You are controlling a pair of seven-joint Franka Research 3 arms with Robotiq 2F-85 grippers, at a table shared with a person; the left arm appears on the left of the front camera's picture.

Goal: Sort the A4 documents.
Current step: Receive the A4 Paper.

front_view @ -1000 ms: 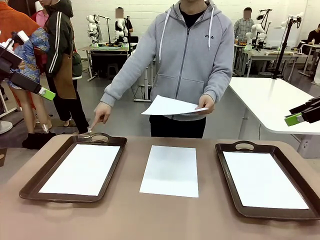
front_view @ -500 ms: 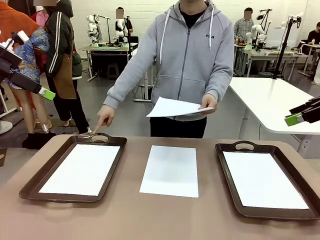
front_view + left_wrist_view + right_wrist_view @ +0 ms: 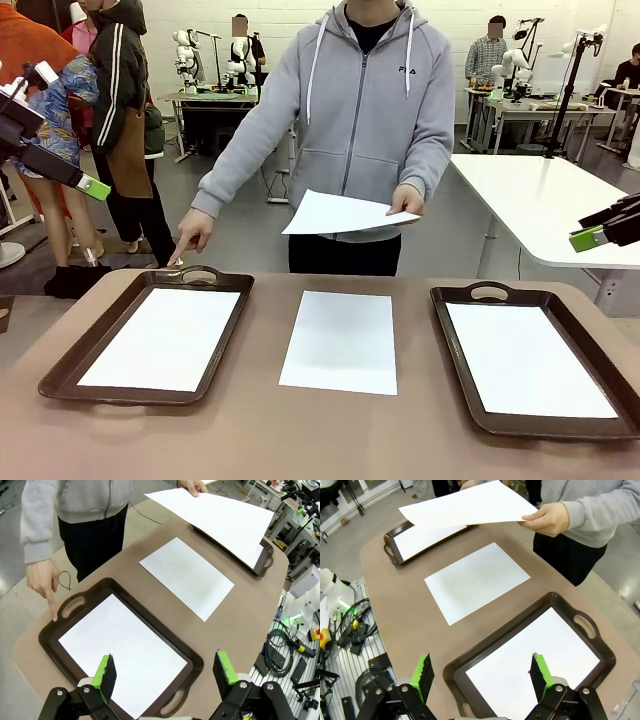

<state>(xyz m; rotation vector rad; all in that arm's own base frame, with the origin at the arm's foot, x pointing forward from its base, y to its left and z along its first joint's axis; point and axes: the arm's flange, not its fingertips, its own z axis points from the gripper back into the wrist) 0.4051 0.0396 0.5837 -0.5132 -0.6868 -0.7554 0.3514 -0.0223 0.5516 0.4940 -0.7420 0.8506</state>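
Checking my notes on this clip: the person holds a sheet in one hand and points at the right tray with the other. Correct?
No: the pointing hand is at the left tray, not the right one, as the front view shows. The other hand does hold a sheet.

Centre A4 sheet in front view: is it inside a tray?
No, the centre A4 sheet lies flat on the bare table, between the left tray and the right tray, inside neither.

The gap between the left tray (image 3: pixel 58 378) and right tray (image 3: pixel 452 350) stands open from above, but a pointing hand (image 3: pixel 195 232) crowds the left tray's far handle (image 3: pixel 199 270) and a held sheet (image 3: pixel 335 213) hangs near the desk's (image 3: pixel 260 430) far edge.
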